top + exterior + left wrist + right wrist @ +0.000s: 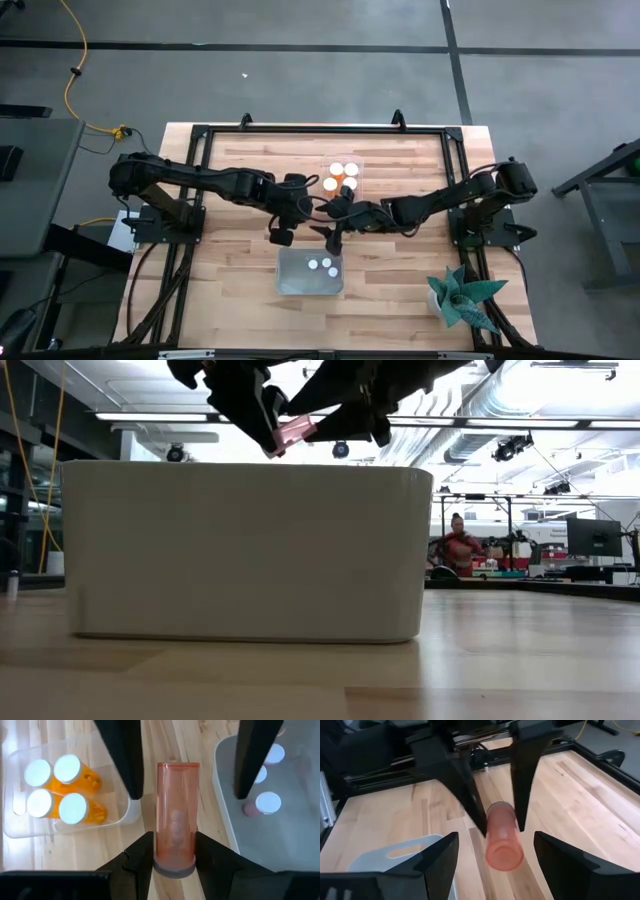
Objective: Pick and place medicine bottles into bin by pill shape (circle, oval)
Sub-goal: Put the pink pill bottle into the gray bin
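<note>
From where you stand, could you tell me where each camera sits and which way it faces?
High view: above the table, looking straight down; both arms meet beside the gray bin.
Low view: at table height, facing the bin wall; grippers overhead.
Left wrist view: left gripper shut on the pinkish bottle, the clear tray of orange bottles beyond.
Right wrist view: right gripper open either side of that bottle.
Shared: both wrist views show the bottle.

1. Even, bright overhead light falls on the wooden tabletop [400, 290]; shadows under the arms are soft and short.
2. In the low view, ceiling light strips [150, 417] glare white, leaving the arms above as dark silhouettes.
3. The near tabletop edge there is blurred.
4. The wrist views' near fingers look soft.
</note>
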